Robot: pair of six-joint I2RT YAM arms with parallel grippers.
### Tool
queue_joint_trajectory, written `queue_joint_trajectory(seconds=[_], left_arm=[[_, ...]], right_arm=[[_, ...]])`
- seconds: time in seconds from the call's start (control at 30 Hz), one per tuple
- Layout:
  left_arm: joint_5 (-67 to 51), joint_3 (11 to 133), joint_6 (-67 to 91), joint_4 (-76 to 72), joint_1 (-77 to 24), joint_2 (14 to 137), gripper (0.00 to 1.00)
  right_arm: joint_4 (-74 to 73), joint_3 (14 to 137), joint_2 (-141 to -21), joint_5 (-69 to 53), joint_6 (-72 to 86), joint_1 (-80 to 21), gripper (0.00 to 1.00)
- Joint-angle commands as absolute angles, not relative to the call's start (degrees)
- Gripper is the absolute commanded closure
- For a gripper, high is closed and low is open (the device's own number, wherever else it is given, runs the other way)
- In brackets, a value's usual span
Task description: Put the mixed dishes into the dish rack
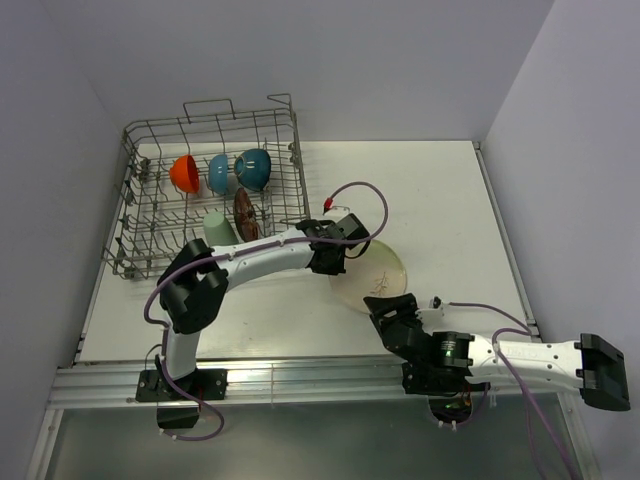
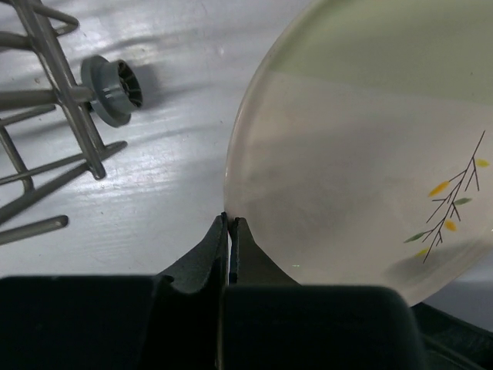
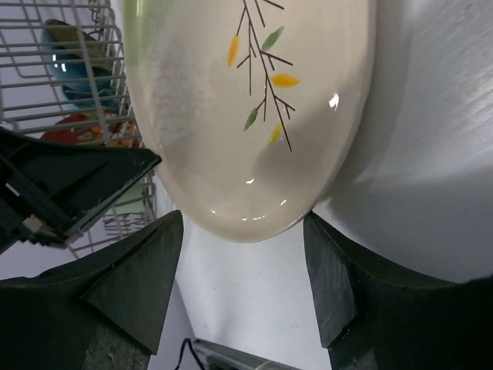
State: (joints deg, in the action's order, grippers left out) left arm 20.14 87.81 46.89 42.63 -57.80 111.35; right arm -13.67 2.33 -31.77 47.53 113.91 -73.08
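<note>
Top external, left arm (image 1: 260, 258): stands up from its base, folds at the elbow and stretches right over the table (image 1: 450, 200). It ends with the left gripper (image 1: 338, 250) at the far-left rim of the large cream plate (image 1: 375, 272).
Right arm (image 1: 520, 360): lies low along the near edge, wrist turned inward, with the right gripper (image 1: 392, 303) at the plate's near rim.
Left gripper state: fingers closed on the plate's thin rim, tips right at the plate's edge.
Right gripper state: jaws wide apart, straddling the near rim without visibly clamping it.
Hard to tell: how far the plate is off the table. Its underside is hidden, and both wrist views cut it off.
Plate position: held above the table just right of the dish rack (image 1: 130, 200), outside it.
Rack contents: orange bowl (image 1: 183, 173), small blue bowl (image 1: 218, 172), teal bowl (image 1: 253, 168), red floral plate (image 1: 245, 212), pale green cup (image 1: 217, 228).
</note>
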Motion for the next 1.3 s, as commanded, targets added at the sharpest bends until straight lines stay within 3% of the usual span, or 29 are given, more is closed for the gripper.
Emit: queue_joint_trajectory(seconds=[0.0, 0.27, 0.57, 0.93, 1.0, 1.03, 1.07, 1.13, 1.27], left_arm=[[16.0, 87.8, 48.3, 41.5, -60.9, 108.5, 1.0], [17.7, 90.5, 47.9, 44.3, -61.1, 106.3, 1.0], [17.5, 89.3, 48.4, 45.0, -62.2, 103.4, 1.0], [17.2, 84.9, 50.0, 43.9, -64.2, 100.3, 1.0], [17.0, 83.4, 50.4, 43.2, -64.5, 99.7, 1.0], [17.0, 83.0, 50.5, 43.0, -64.5, 99.7, 1.0], [17.1, 82.4, 50.7, 43.0, -64.6, 99.6, 1.0], [17.5, 82.1, 50.9, 42.9, -64.7, 99.8, 1.0], [17.8, 82.3, 51.0, 42.8, -65.1, 99.6, 1.0]], right_arm=[[-12.9, -5.3, -33.5, 51.4, 140.5, -72.8, 0.29], [-13.2, -4.7, -36.6, 49.7, 142.7, -73.0, 0.28], [-20.9, -5.5, -27.6, 55.7, 145.1, -72.9, 0.3], [-19.5, -6.9, -24.3, 58.3, 144.3, -72.9, 0.33], [-18.9, -7.0, -23.2, 59.1, 143.5, -72.9, 0.48], [-18.9, -7.2, -23.1, 59.1, 143.9, -72.9, 0.63], [-19.4, -7.1, -23.1, 58.8, 144.2, -72.9, 0.85], [-19.6, -6.8, -23.9, 57.5, 143.4, -71.8, 1.0], [-19.8, -3.9, -28.5, 56.9, 138.6, -70.9, 1.0]])
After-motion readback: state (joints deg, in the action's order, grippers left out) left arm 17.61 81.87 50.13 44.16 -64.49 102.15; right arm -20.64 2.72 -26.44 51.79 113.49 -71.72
